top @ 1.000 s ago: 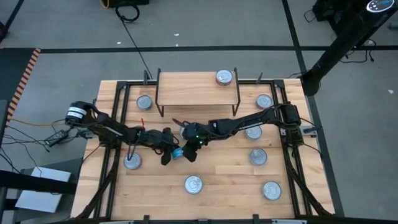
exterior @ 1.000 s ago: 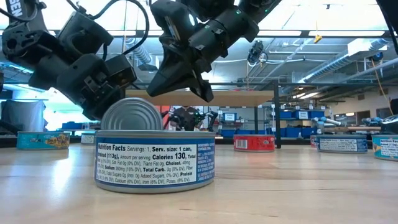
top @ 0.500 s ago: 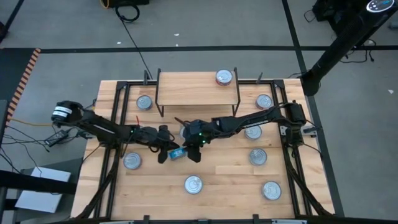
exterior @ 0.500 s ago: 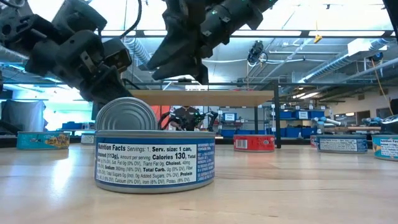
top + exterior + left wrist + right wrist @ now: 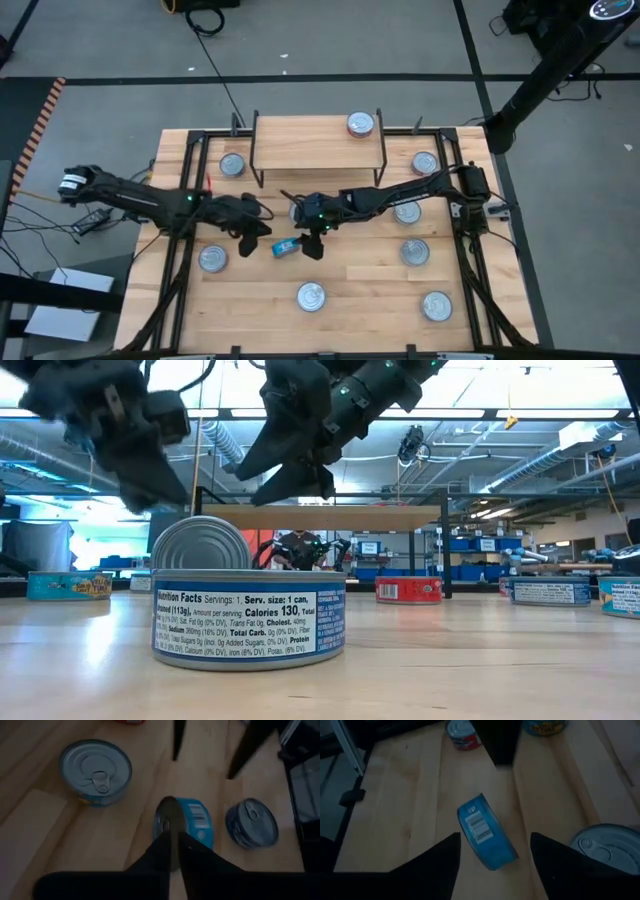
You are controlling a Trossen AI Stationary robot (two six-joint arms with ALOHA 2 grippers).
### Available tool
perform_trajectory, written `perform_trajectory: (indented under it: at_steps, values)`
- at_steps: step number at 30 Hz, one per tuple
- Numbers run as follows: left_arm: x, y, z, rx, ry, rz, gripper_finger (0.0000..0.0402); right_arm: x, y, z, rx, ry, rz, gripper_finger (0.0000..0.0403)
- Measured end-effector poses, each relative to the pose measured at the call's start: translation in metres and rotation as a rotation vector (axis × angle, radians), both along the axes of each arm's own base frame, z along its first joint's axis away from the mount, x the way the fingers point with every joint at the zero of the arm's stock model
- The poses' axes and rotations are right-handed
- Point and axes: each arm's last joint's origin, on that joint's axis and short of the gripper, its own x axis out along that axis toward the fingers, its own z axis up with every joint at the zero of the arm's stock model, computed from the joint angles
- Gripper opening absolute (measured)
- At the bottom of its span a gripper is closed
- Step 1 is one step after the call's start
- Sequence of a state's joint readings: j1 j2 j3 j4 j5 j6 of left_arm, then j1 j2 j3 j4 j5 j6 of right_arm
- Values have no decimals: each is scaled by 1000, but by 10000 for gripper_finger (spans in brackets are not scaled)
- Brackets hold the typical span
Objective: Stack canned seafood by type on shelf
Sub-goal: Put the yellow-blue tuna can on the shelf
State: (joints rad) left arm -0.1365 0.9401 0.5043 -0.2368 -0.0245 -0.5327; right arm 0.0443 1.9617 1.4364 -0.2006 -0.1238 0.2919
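Observation:
A blue-labelled can of seafood [image 5: 285,247] stands on its curved side wall at mid-table, one silver end [image 5: 200,544] turned to the near edge. My left gripper [image 5: 262,236] hangs just left of and above it, fingers shut [image 5: 175,842], touching nothing. My right gripper [image 5: 312,243] hovers to the can's right, open, its fingers [image 5: 447,857] spread on either side of the can [image 5: 486,840] without touching it. The shelf [image 5: 317,140] stands at the far edge with one red-labelled can [image 5: 360,124] on its board.
Upright cans are scattered over the table: [image 5: 232,165], [image 5: 212,259], [image 5: 311,296], [image 5: 436,305], [image 5: 415,252], [image 5: 407,212], [image 5: 424,162]. One more [image 5: 297,211] sits partly under my right arm. A blue can [image 5: 248,622] stands close to the low camera.
My left gripper has risen and drawn back toward the table's left edge, away from the blue can. My right gripper has stayed in place, rolled a little and opened wide. The can remains on its side wall at nearly the same spot.

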Motion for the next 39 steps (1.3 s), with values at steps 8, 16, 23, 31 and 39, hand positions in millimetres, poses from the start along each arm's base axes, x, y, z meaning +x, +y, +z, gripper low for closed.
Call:
perform_trajectory:
  at_steps: [8,16,23,31,39]
  values:
    - [12,-18,49,-10,40,-60,143,-4,0,-3,9,49,27,248]
    - [32,-33,24,1,173,-50,238,-25,-2,16,-37,141,43,249]
    - [46,-41,1,9,257,-5,294,-49,-12,51,-113,144,-4,245]
    - [55,-43,-11,29,275,8,314,-63,-24,78,-135,79,-60,246]
    - [58,-43,-20,48,320,15,245,-64,-26,79,-134,81,-66,246]
